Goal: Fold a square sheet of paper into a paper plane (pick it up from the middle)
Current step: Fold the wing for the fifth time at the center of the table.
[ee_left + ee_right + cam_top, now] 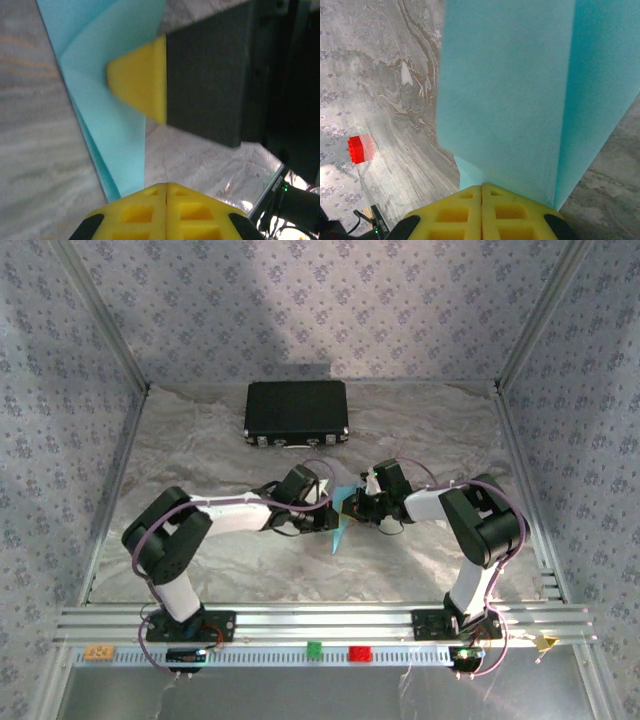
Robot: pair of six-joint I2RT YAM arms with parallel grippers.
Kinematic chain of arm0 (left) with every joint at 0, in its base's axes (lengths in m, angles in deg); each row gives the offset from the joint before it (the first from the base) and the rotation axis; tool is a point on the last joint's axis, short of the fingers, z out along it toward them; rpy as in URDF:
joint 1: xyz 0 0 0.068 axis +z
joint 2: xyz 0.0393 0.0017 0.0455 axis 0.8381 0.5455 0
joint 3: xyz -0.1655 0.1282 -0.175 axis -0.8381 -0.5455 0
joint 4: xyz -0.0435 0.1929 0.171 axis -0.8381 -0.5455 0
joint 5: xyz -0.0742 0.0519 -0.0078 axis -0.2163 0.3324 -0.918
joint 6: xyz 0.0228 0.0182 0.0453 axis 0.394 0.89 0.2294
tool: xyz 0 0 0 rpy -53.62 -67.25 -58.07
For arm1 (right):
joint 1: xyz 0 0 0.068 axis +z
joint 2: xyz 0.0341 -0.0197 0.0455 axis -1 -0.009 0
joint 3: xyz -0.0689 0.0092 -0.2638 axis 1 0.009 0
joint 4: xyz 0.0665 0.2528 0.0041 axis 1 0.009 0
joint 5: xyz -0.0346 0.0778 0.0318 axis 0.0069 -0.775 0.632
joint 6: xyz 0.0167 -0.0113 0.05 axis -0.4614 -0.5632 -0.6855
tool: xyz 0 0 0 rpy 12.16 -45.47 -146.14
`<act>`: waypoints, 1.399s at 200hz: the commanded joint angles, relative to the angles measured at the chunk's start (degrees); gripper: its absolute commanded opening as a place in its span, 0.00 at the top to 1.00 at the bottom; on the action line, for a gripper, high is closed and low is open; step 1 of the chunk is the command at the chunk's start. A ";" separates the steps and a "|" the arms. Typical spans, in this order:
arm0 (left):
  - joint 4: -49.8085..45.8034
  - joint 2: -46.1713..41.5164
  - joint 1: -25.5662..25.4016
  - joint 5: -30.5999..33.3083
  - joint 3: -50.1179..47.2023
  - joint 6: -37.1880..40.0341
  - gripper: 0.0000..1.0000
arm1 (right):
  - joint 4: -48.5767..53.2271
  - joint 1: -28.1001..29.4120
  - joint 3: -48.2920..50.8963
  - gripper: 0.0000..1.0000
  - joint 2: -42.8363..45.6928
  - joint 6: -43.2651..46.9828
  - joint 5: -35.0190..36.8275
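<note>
– Mid-table, what holds the sheet of paper [338, 530]?
– The right gripper [481, 187], fingers pressed together, pinches its folded blue edge. The left gripper [166, 186] is pressed together too. The paper runs down to it, but I cannot tell whether it grips.
– How to crease well?
– Probably hold one pinch firm and slide slowly along the fold.
– Room?
– Bare table [230, 570] all around; the black case [297, 412] sits well apart.

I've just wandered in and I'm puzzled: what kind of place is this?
Probably a robotics lab test cell: a left arm and right arm bolted to an aluminium rail, fronting a table boxed in by patterned walls.
</note>
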 commanded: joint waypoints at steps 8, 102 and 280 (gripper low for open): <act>1.57 3.50 0.29 -1.67 3.24 -0.46 0.93 | 6.50 0.26 1.49 0.92 -2.44 0.41 6.28; -1.85 8.25 0.22 0.59 1.53 1.70 0.96 | 5.75 0.03 1.74 0.89 -0.31 0.07 5.52; -1.07 5.18 -0.47 -3.73 -5.73 6.04 1.00 | 8.75 4.60 -0.16 0.93 5.98 3.63 8.29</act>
